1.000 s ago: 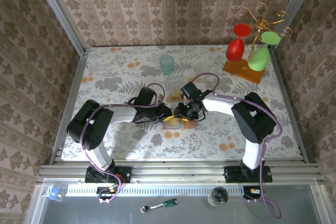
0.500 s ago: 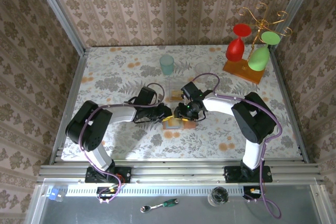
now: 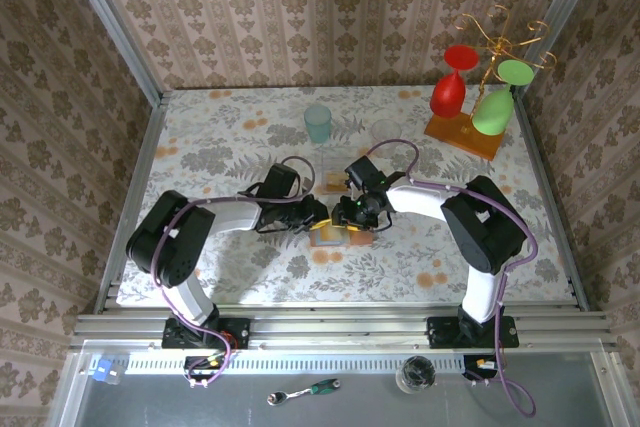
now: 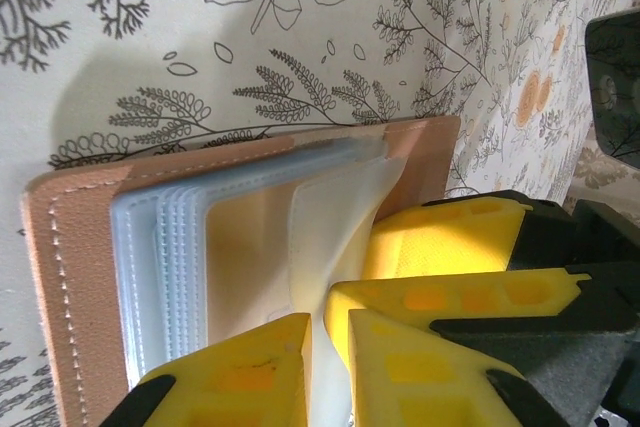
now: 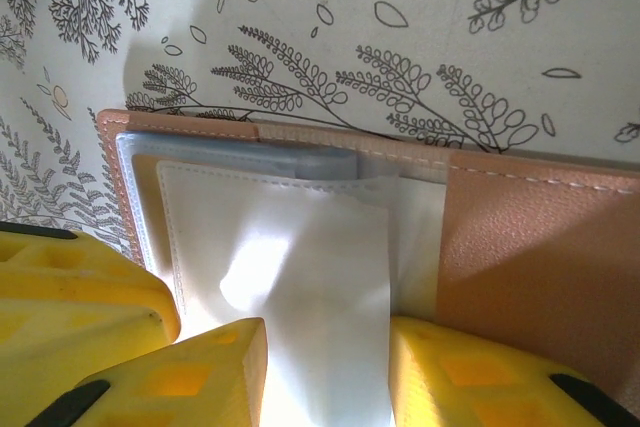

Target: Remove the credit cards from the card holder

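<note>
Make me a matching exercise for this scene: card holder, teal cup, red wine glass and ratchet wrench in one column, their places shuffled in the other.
1. card holder
2. teal cup
3. red wine glass
4. ratchet wrench

A. hanging upside down on the gold rack
B. on the grey ledge beyond the near edge of the table
C. standing at the far middle of the table
D. lying open at the table's centre

Pairs: 1-D, 2-C, 3-A, 4-B

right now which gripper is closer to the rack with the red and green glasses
Right. The right gripper sits at the card holder, with the rack off to its far right; the left gripper faces it from the left, farther from the rack.
</note>
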Available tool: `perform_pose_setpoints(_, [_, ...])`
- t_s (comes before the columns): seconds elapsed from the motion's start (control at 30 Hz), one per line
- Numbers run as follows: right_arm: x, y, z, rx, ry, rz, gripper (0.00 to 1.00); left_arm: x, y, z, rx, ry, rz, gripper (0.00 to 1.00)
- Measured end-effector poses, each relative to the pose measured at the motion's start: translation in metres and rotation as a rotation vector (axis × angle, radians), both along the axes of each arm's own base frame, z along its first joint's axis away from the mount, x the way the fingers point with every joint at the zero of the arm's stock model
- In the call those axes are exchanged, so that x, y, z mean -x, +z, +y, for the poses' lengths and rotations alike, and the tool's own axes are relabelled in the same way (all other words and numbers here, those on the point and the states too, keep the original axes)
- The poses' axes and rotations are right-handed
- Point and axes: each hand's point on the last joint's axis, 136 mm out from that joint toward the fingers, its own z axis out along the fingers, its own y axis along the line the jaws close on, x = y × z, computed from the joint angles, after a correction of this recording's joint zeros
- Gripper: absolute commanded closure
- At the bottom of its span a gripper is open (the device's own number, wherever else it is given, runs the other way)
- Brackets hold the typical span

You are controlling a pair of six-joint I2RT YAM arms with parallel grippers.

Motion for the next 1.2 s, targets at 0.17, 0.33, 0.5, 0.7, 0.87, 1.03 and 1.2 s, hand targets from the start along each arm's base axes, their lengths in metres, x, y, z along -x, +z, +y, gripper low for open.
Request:
perform_pose_setpoints(0.17, [-0.0004, 0.0004, 0.0000, -0.005, 0.000, 0.000, 0.63, -0.0001, 0.0000, 0.0000, 0.000, 0.000, 0.000, 0.88])
perform_pose_setpoints(0.33, [-0.0001, 0.0005, 0.0000, -0.009, 0.000, -0.005, 0.63, 0.0008, -0.0012, 0.0015, -0.009, 0.002, 0.004, 0.84])
perform_pose_setpoints(0.5, [-0.0002, 0.0007, 0.0003, -0.011, 0.000, -0.005, 0.63, 0.0033, -0.0019, 0.0063, -0.036, 0.004, 0.005, 0.82])
perform_pose_setpoints(0.7, [-0.0002, 0.0008, 0.0003, -0.012, 0.000, -0.005, 0.63, 0.0042, -0.0031, 0.0067, -0.041, 0.000, 0.010, 0.82])
perform_pose_setpoints(0.87, [-0.0002, 0.0008, 0.0003, -0.012, 0.000, -0.005, 0.63, 0.0024, -0.0032, 0.0033, -0.026, -0.006, 0.006, 0.83])
perform_pose_setpoints(1.03, [-0.0002, 0.0008, 0.0003, -0.012, 0.000, -0.005, 0.63, 0.0006, -0.0039, 0.0006, -0.013, -0.008, 0.002, 0.84])
perform_pose_setpoints(1.2, [-0.0003, 0.0009, 0.0004, -0.012, 0.001, -0.005, 0.63, 0.0002, -0.0045, -0.0006, -0.006, -0.007, 0.007, 0.88])
